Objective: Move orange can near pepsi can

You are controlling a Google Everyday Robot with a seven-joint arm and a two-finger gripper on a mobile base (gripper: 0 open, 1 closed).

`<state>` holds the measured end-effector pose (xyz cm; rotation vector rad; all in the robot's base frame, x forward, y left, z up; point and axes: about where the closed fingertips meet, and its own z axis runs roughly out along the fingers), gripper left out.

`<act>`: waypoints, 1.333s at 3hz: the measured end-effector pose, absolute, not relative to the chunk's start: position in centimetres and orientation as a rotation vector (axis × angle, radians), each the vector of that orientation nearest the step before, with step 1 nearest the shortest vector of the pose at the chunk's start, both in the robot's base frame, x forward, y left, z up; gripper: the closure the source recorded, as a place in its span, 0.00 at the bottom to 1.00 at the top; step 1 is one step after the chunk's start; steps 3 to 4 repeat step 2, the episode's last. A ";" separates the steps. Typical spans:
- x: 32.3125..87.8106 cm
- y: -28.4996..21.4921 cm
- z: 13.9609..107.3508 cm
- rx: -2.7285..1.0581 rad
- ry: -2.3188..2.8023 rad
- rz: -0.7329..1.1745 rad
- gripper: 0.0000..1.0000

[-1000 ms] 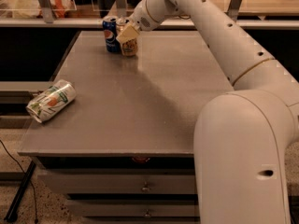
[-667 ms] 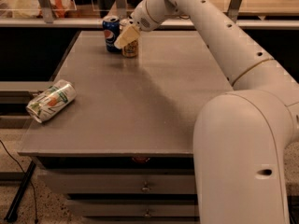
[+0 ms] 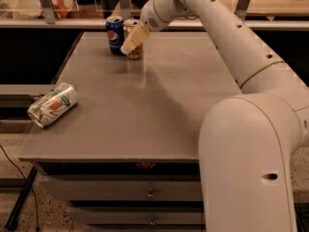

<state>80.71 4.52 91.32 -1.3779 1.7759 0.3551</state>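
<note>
Orange can (image 3: pixel 136 52) at open end effector (image 3: pixel 130 45) now nearer pepsi can (image 3: pixel 115 35).

cans (image 3: pixel 115 34) (image 3: pixel 135 53) (image 3: pixel 52 104) 3 | table (image 3: pixel 145 115) 1 | tool (image 3: pixel 131 44) 1, at orange can (image 3: pixel 135 53)

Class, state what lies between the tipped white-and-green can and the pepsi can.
Only bare table, per the camera view; the gripper is at the orange can.
</note>
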 end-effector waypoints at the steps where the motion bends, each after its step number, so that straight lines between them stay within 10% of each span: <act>1: 80.6 -0.1 90.8 -1.440 1.794 0.328 0.00; 4: 80.6 -0.1 90.8 -1.443 1.794 0.329 0.00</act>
